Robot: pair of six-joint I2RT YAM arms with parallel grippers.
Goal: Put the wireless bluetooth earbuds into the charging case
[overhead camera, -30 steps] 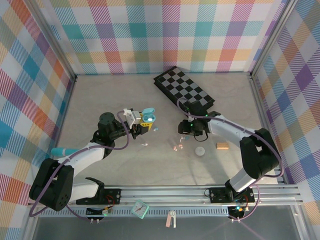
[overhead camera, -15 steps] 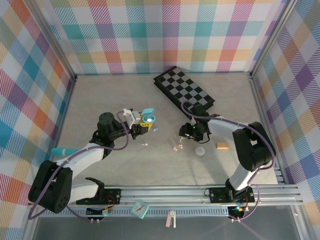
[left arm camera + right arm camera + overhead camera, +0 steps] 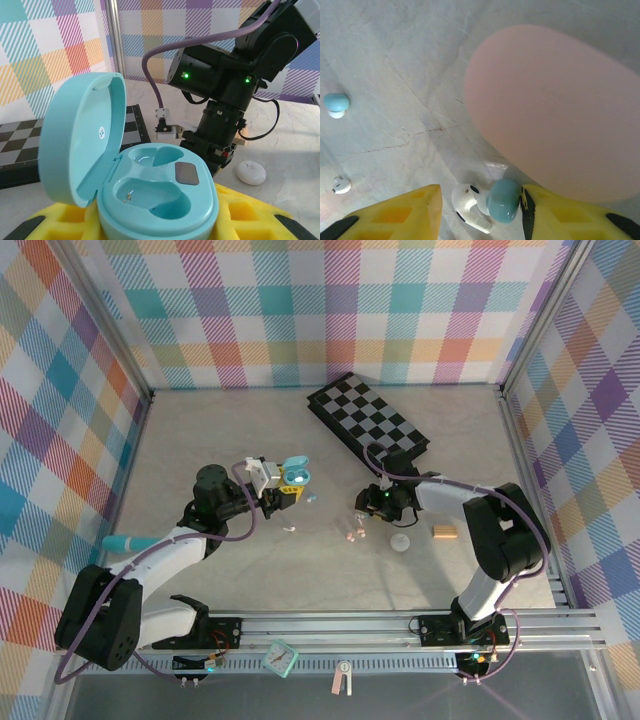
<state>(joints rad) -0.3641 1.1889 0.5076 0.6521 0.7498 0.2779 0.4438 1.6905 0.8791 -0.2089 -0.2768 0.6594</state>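
1. Gripping the teal charging case in the left gripper, with the yellow pads clamping its base from both sides. Holding it above the table, with the lid standing open and tilting back.
2. Finding both wells of the case empty, with only a small metal contact glinting in the nearer one. Judging the task as barely begun, with no earbud seated.
3. Reaching down to the table with the right gripper, well apart from the case. Keeping the jaws open and straddling a pale blue and white earbud, not pinching it.
4. Noting that earbud lying on the table between the yellow fingers, just beside a small pink object. Possibly touching the finger on the pink-object side, but blurring too much at this range to confirm.
5. Describing the earbud: a rounded pale blue body with a small white tip, touching a separate glossy white earbud with dark spots. Looking tiny and smooth, so likely slipping easily under the pads.
6. Spotting a second pale blue earbud and a small white earbud lying loose farther off.
7. Leaving to do: closing on the earbud, lifting it, carrying it across to the case and seating it in a well, then repeating for the other well.
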